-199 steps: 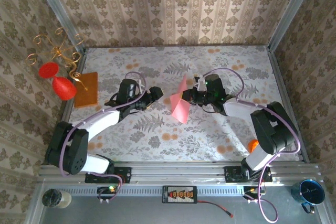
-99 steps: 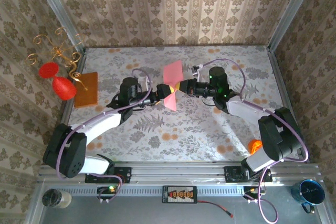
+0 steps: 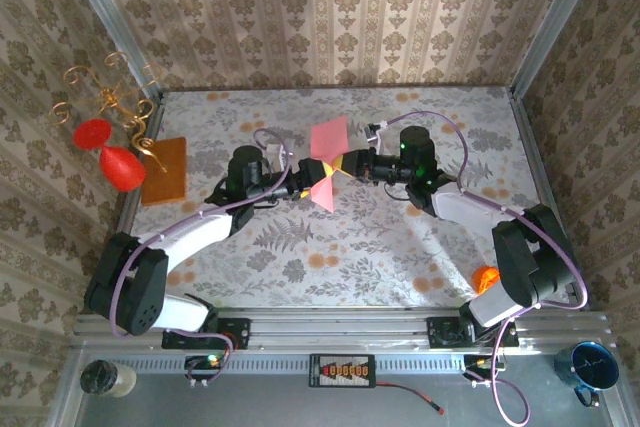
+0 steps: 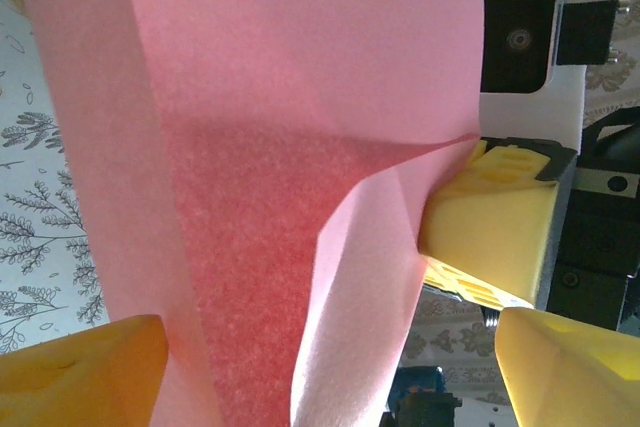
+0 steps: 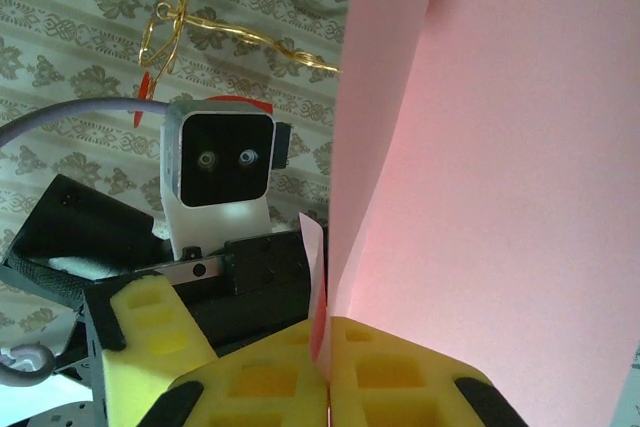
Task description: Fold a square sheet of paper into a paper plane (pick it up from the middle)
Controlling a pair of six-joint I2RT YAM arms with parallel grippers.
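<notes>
- Two arms reach from the near edge of the tabletop and meet above its middle.
- The left gripper has its yellow pads spread apart on either side of the paper's lower part, likely poised for a second hold.
- The right gripper is clamped on the square sheet of paper near its middle, holding it upright in the air for creasing.
- The sheet is thin and salmon pink, with one long crease and a bent flap; it is not yet dart-shaped.

Lab booth: wallpapered walls, aluminium rail
</notes>
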